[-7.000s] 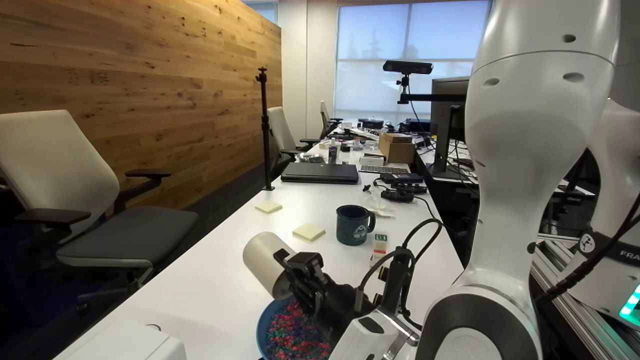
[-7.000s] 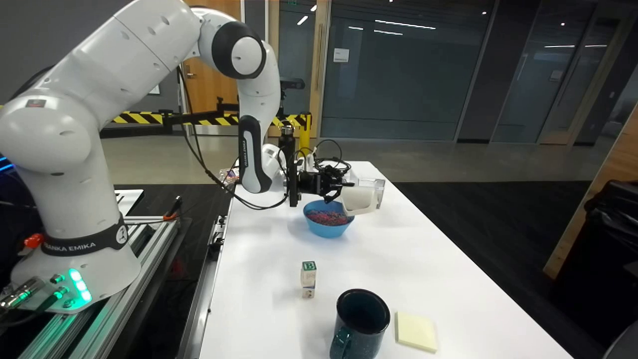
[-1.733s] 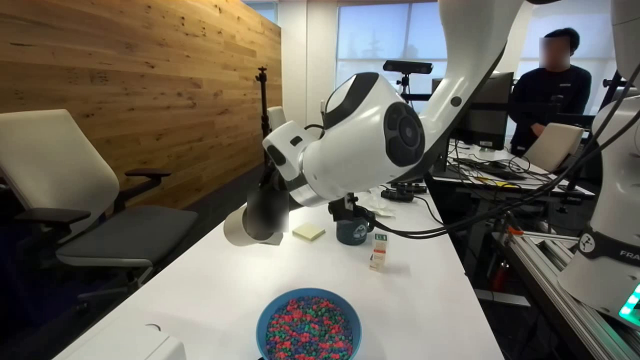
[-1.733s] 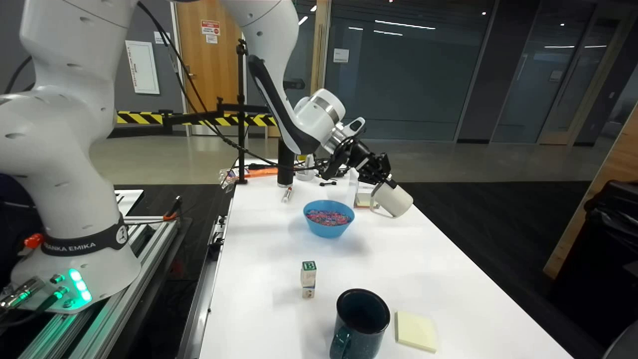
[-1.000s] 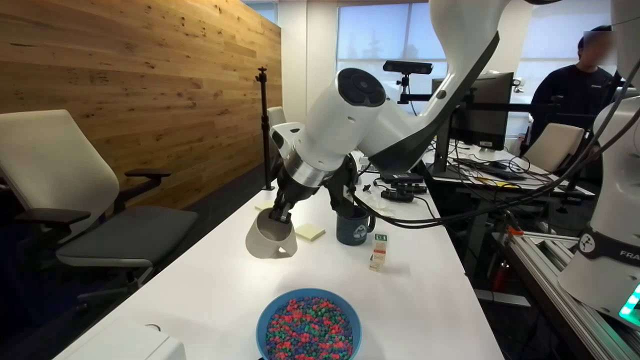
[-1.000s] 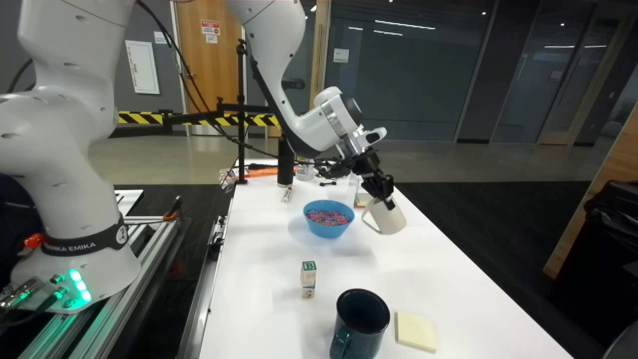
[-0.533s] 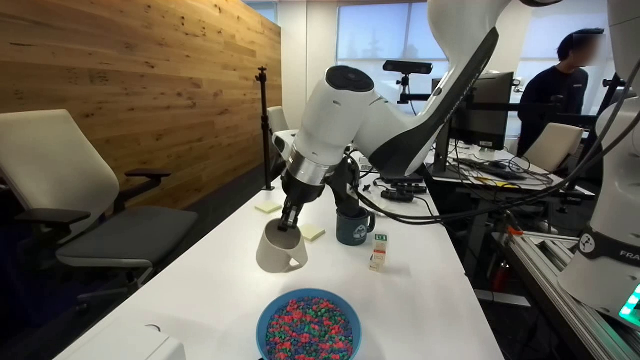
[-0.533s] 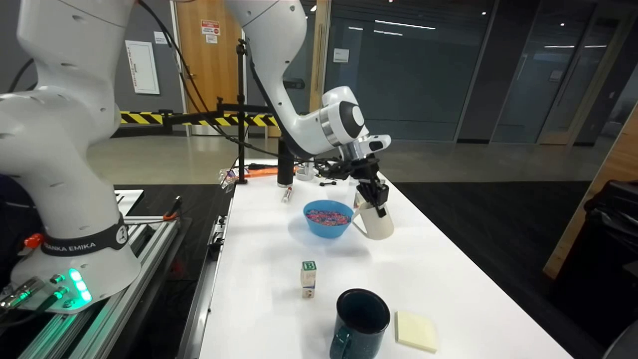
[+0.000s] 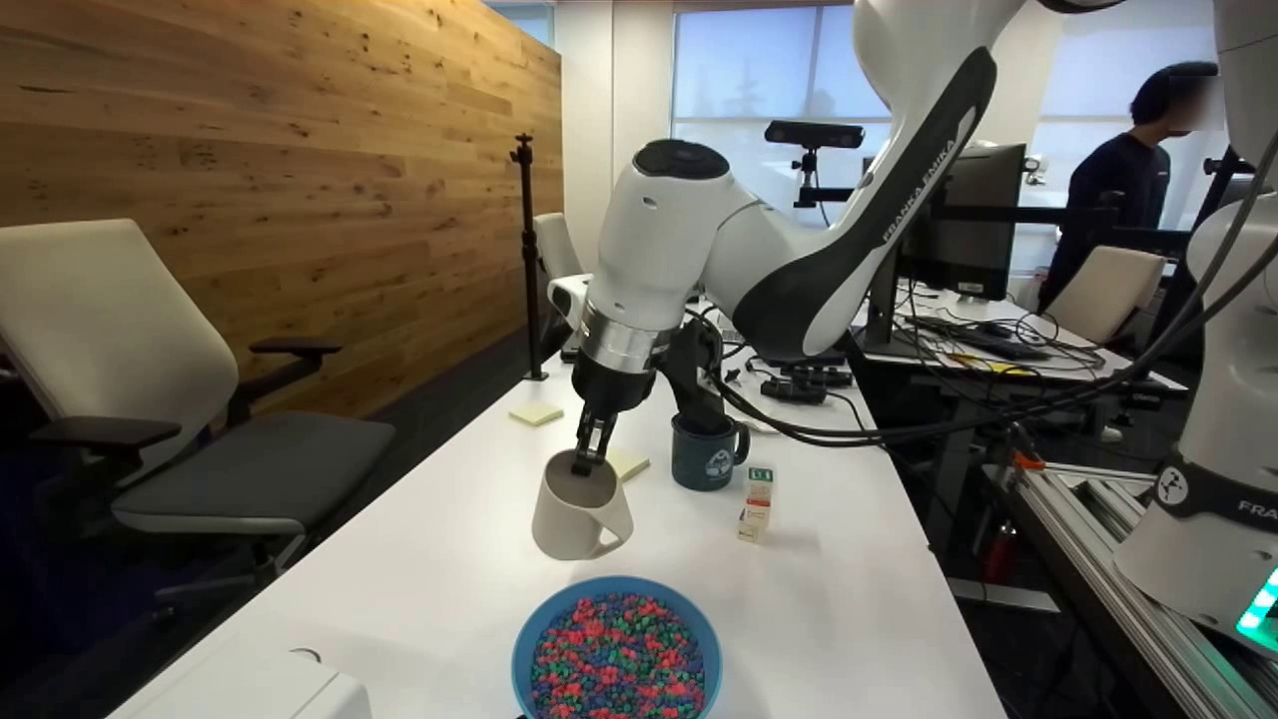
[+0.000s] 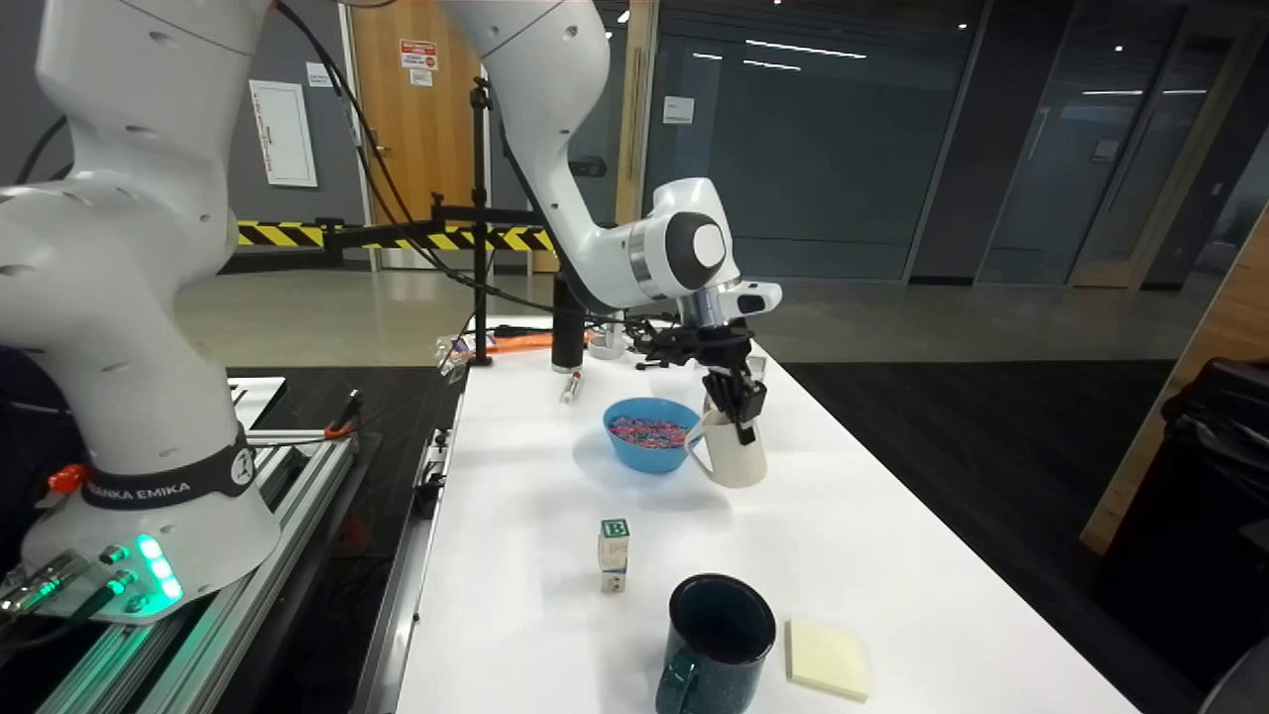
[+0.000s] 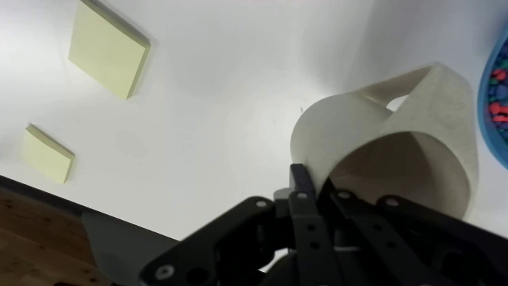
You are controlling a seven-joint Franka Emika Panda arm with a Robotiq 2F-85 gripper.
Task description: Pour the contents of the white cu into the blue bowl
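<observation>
Over the table [image 9: 829, 619], the hand [image 11: 314, 183] pinches the white cup [image 9: 571, 521], while the wrist view crops the blue bowl [image 11: 483, 103].

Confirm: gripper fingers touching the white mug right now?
Touching. The wrist view shows it: the fingers straddle the wall of the white mug at its rim, one against the outside, the other reaching inside.

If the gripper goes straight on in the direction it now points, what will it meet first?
Most likely the white tabletop: the gripper points mostly down, holding the white mug by its wall, so the mug's base should touch first. Whether any gap lies beneath, I cannot tell.
</observation>
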